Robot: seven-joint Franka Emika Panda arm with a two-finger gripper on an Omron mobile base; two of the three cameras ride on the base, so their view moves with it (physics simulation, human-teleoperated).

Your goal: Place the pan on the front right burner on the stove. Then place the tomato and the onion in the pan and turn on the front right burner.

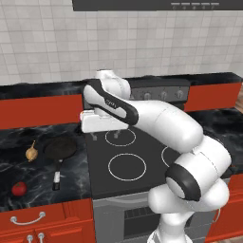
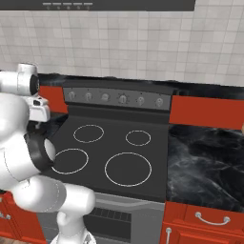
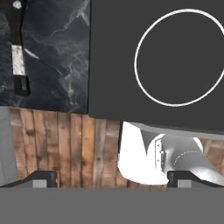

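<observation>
Lying left of the open claw (image 3: 111,180), the pan (image 1: 60,148).

Black pan (image 1: 60,147) flat on the counter (image 1: 38,182) left of the stove (image 1: 142,156), handle toward the front. Onion (image 1: 31,153) just beside it, tomato (image 1: 19,189) nearer the edge. Front right burner (image 2: 127,169) bare.

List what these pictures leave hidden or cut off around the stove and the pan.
- Left base view: the arm covers most of the right burners of the stove; the gripper partly hides the back left one.
- Hand view: the pan shows just its handle, the rest cut off by the top edge.
- Left base view: the tomato and onion are too small for detail.
</observation>
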